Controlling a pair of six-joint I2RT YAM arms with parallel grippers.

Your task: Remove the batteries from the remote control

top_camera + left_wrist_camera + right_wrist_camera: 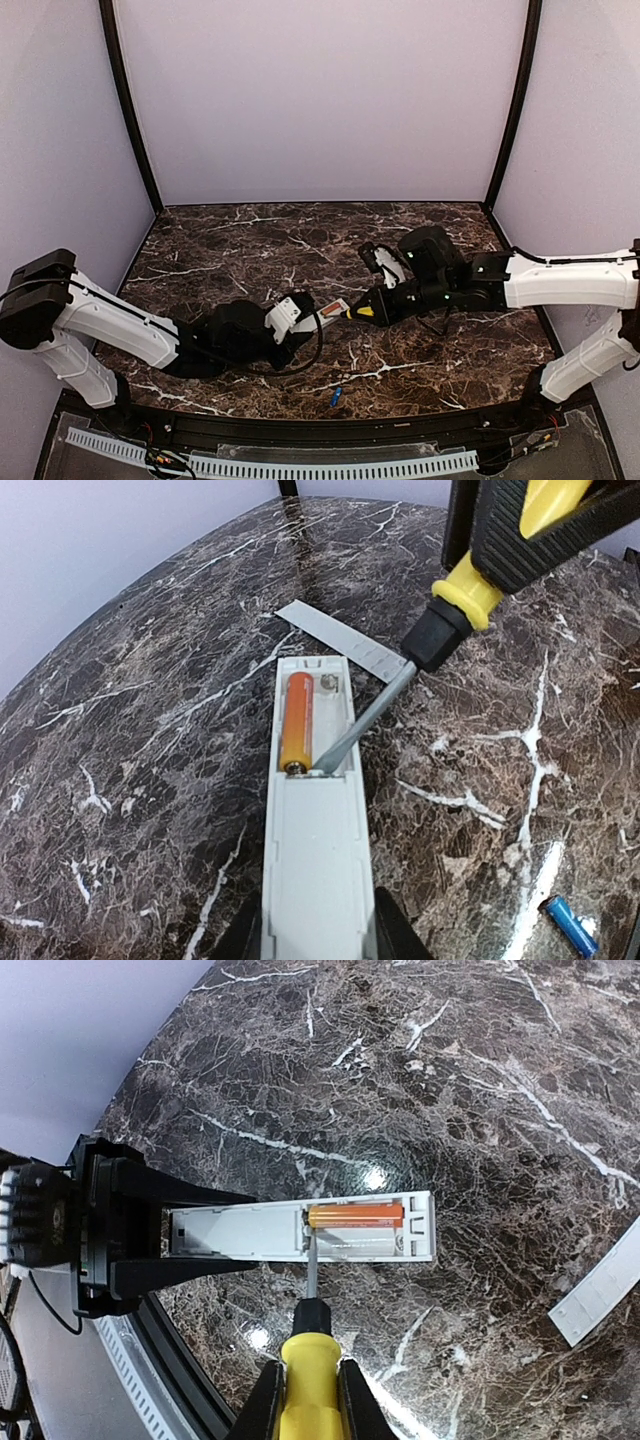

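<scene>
The white-grey remote control [315, 860] is held above the marble with its back open. My left gripper [315, 935] is shut on its near end, one finger on each long side. The orange-red battery [297, 723] sits in the left slot of the bay; the slot beside it is empty. My right gripper [305, 1400] is shut on the yellow-handled screwdriver [310, 1360], whose tip rests in the bay at the orange battery's [355, 1215] end. The blue battery [572, 925] lies loose on the table, also in the top view [337, 396]. The flat white back cover [340, 640] lies just past the remote.
The table is dark veined marble [250, 250] with purple walls on three sides. A black rail and a white perforated strip [270, 465] run along the near edge. The two arms meet near the table's middle [345, 312].
</scene>
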